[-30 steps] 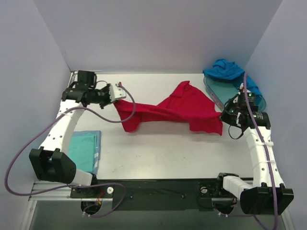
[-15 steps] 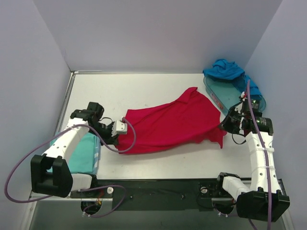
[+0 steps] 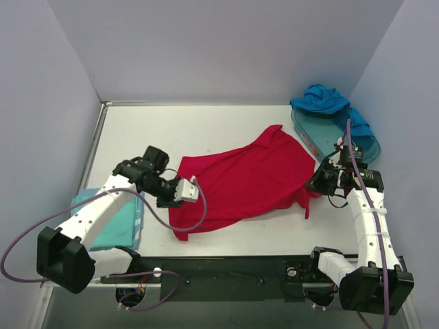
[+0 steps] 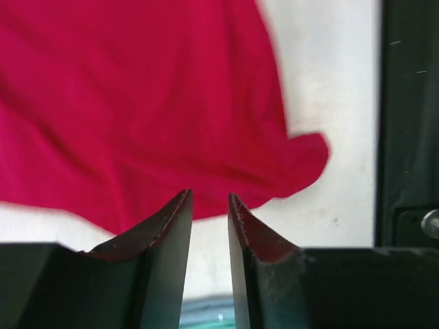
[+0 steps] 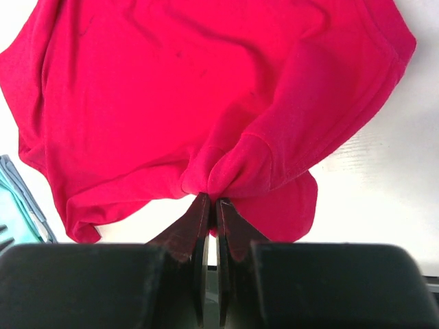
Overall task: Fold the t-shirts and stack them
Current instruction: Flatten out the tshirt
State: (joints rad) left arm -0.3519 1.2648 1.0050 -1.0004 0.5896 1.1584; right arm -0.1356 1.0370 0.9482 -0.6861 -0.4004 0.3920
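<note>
Red t-shirt [image 3: 247, 181] lay spread at table centre. Right gripper [image 5: 212, 200] pinched a bunched fold at its 3 o'clock edge. Left gripper [image 4: 209, 195] sat at its 8 o'clock edge, fingers narrowly parted, nothing between. Blue t-shirt [image 3: 326, 99] lay at 1 o'clock, aqua t-shirt [image 3: 113, 219] at 8 o'clock.

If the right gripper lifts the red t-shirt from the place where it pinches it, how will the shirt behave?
Probably floppy: the red t-shirt bunches into a pucker where the right gripper pinches it. It would likely drape and drag rather than rise flat, since its wrinkled body lies loose on the table.
</note>
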